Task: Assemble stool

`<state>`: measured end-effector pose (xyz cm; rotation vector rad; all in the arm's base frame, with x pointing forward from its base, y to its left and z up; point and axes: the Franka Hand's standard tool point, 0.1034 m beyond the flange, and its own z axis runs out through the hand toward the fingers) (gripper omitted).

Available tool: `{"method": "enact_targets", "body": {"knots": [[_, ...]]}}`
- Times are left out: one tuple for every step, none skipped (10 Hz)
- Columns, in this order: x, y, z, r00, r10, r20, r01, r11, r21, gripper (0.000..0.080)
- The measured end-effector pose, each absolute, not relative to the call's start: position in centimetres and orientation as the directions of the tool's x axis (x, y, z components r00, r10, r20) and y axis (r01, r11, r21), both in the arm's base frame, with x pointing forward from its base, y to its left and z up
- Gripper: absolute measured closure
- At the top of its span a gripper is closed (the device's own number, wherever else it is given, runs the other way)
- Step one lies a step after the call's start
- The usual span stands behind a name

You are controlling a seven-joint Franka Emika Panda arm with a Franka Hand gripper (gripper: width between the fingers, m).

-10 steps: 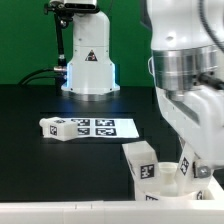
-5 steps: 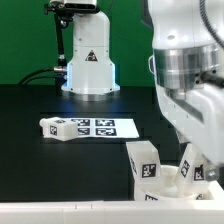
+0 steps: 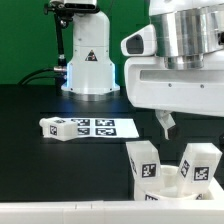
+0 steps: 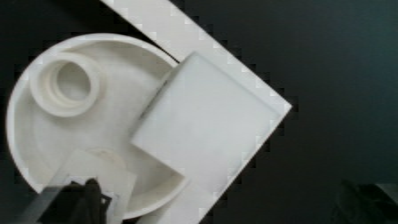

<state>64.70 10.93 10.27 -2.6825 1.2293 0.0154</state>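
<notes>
Wrist view: gripper point(image 4: 222, 200) is hanging above seat point(image 4: 71, 130), fingers apart.
Legs point(image 3: 143, 162): two are standing on seat.
Spare leg point(image 3: 55, 127): is lying at ten o'clock from seat.

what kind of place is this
Probably a robotics lab bench: a white robot base with a warning triangle on a black tabletop, a flat white marker board with square tags, and a green backdrop behind.
</notes>
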Motion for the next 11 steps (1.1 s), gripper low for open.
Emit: {"method": "enact_targets", "body": {"knots": [[64.7,10.8,10.3,0.716,-0.694,-0.073,-0.694,-0.698,-0.173,0.015],[64.8,10.8,10.3,0.794,-0.606,-0.039,-0.603,-0.779,-0.174,0.015],[65.1,11.2,10.6,0.902,-0.431,0.03,-0.42,-0.891,-0.169,0.015],[64.8,11.9,10.7,0.973,-0.222,0.062,-0.212,-0.967,-0.145,0.015],[64.5,12.8,10.5,0.996,-0.037,0.077,-0.028,-0.992,-0.12,0.015],[64.2,13.2,10.4,0.997,0.021,0.08,0.03,-0.993,-0.115,0.015],[64.3,12.7,10.3,0.993,0.082,0.087,0.09,-0.991,-0.102,0.015],[64.3,12.5,10.3,0.987,0.136,0.091,0.144,-0.985,-0.09,0.015],[64.3,12.4,10.3,0.977,0.193,0.094,0.201,-0.977,-0.078,0.015],[64.6,12.2,10.3,0.922,0.369,0.116,0.376,-0.926,-0.037,0.015],[65.0,12.2,10.4,0.821,0.553,0.144,0.556,-0.831,0.019,0.015]]}}
